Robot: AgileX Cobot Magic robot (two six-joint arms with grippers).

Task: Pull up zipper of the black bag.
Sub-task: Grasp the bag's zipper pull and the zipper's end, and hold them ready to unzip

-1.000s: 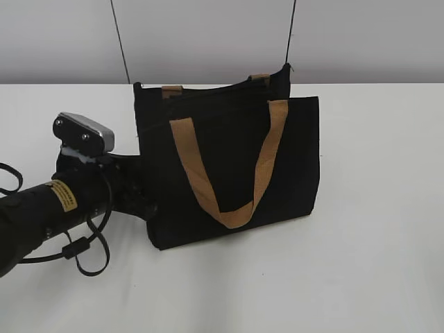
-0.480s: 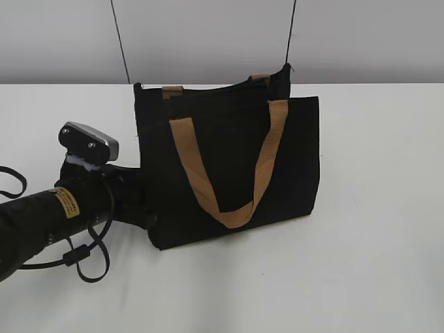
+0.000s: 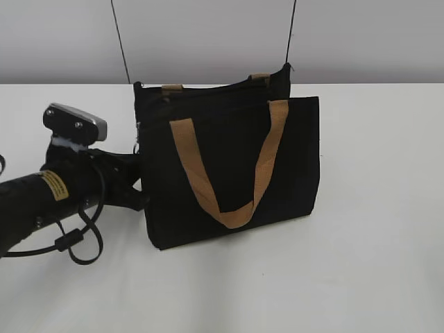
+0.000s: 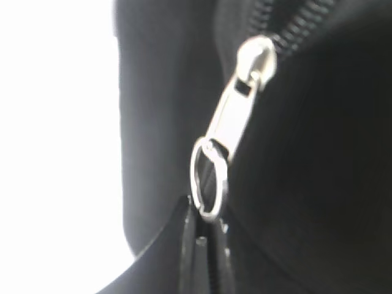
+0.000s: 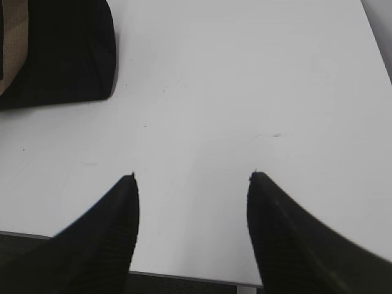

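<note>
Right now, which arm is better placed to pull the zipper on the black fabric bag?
Left. Its end effector is closed on the silver ring pull of the zipper, at the black fabric bag. The right end effector is open over bare white table.

Left wrist view blurred, perhaps overexposed; elsewhere even.

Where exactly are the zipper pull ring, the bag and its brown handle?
zipper pull ring (image 4: 208,184), left wrist view, on the ring's rim.
black bag (image 3: 298,159), exterior view, front panel.
brown handle (image 3: 234,215), exterior view, bottom of the loop.
</note>
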